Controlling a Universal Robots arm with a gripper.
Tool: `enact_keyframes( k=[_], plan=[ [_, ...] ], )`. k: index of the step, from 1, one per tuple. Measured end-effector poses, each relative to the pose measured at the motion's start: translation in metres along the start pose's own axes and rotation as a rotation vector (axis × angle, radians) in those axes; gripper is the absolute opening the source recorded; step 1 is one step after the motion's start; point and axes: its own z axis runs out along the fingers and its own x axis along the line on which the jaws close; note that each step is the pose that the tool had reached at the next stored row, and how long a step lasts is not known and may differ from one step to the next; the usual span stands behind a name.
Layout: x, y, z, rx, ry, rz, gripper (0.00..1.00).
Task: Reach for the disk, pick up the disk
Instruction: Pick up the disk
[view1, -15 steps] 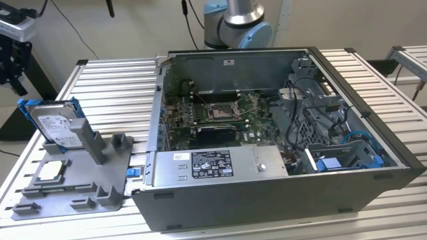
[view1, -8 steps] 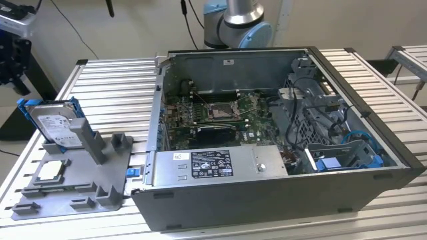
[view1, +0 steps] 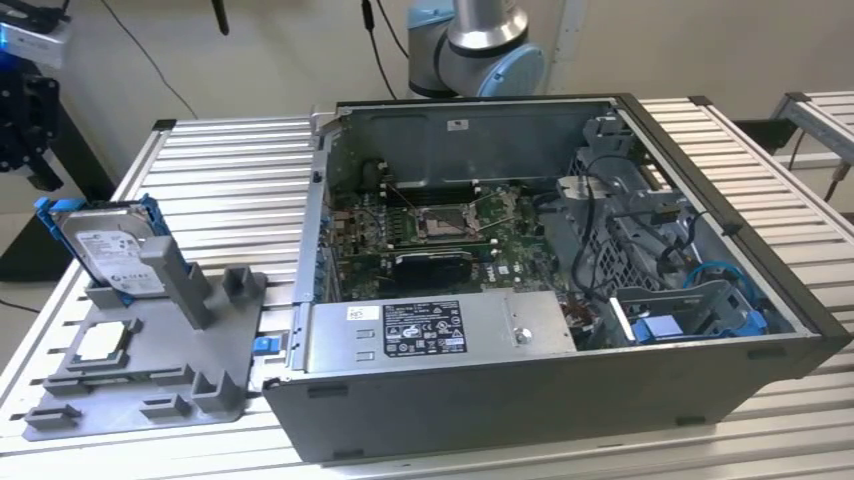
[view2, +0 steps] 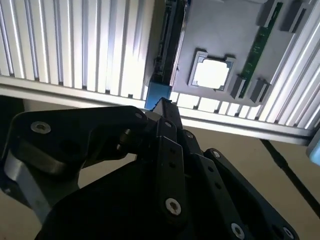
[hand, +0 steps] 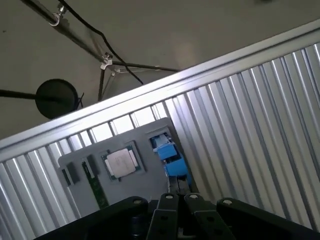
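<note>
The disk (view1: 110, 255) stands on edge at the exterior view's left, about mid-height in the frame. Its label faces out, it is wrapped in its blue bracket (view1: 48, 222), and it is propped in a slot of the grey holder (view1: 160, 360). In the second wrist view the disk (view2: 166, 45) shows edge-on as a thin dark strip, with the blue bracket (view2: 157, 95) at its near end. Just beside it in the holder lies the square CPU chip (view1: 104, 343), which is not the target, and a green memory stick (view2: 260, 40) lies a little further along. The holder rests on the slatted table (view1: 227, 170). The open computer case (view1: 534, 400) sits centre and right, well apart from the drive.

Now the gripper (view1: 40, 172): it's in the upper left corner of the exterior frame, higher than the disk and out past the table's edge, touching nothing. In the second wrist view the gripper (view2: 164, 106) looks closed, tips together with nothing between them, and the first wrist view shows the gripper (hand: 180, 198) the same way.

By my reading this is the reach, and early in it. To do it well, the jaws want to be spread wider than the disk's thin edge before any descent. They should be lined up to take the two flat faces rather than the blue frame. The approach should come straight down along the slot, since a slanted one could knock the upright drive or jam it against the holder.
</note>
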Motion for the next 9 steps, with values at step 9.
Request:
enact_keyframes(
  k=[9],
  plan=[
    [0.0001,0.0000,0.0026,-0.0055,0.0001,-0.164,0.00]
  ],
)
